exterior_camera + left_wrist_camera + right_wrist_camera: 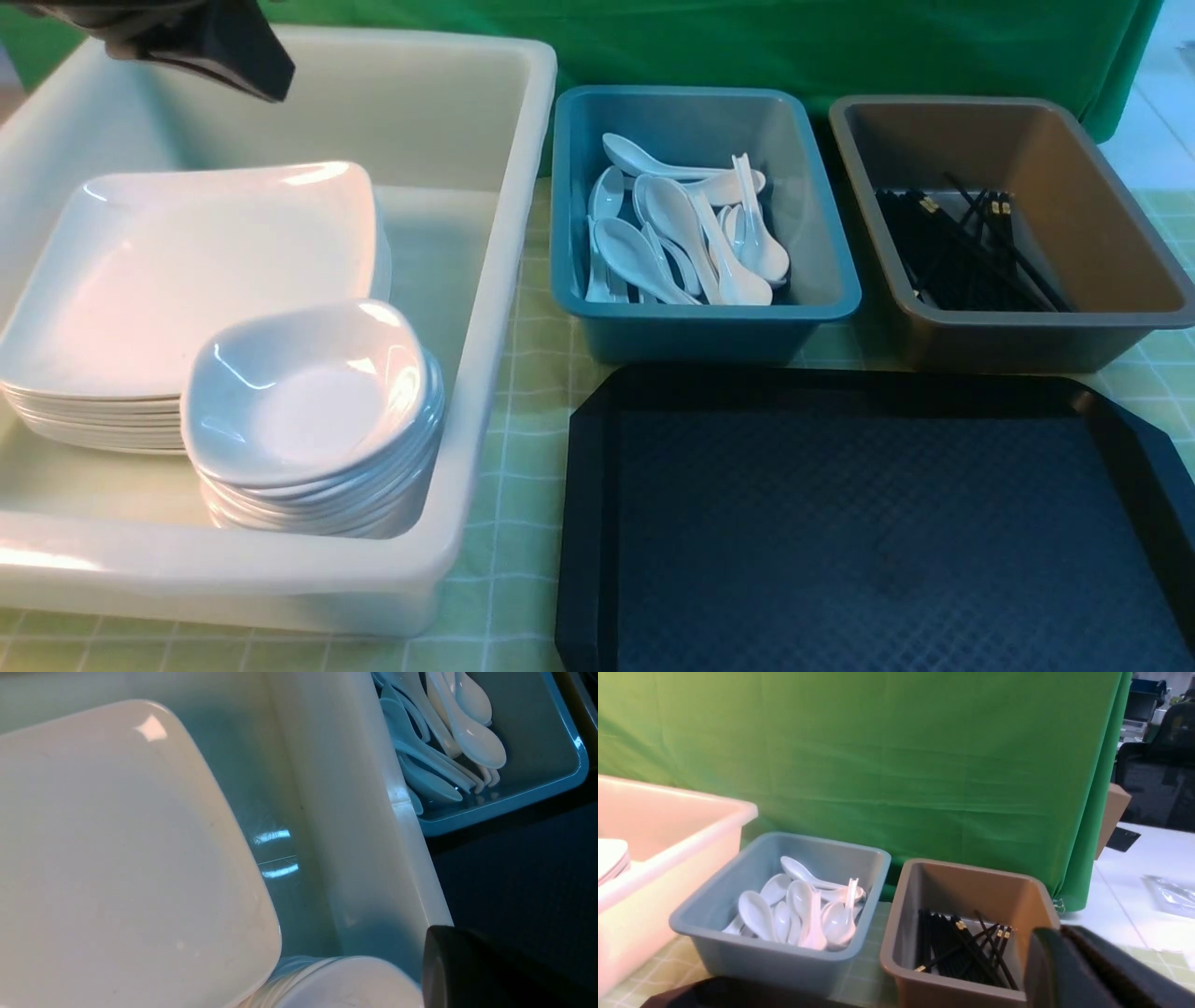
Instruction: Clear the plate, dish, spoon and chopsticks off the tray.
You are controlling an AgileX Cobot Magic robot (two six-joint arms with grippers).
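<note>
White tub point(485, 308), one: below the clenched, empty left gripper point(210, 47). Black tray point(878, 523), one: bare, well to the right of and nearer than that gripper. Stack of plates point(177, 271), one, right beneath the left jaws, number unclear. Stack of dishes point(313, 392), one, touching it. Teal bin point(812, 280) of spoons point(681, 233), roughly ten. Brown bin point(901, 947) of chopsticks point(962, 947), uncounted, just beyond the clenched, empty right gripper point(1083, 975).
</note>
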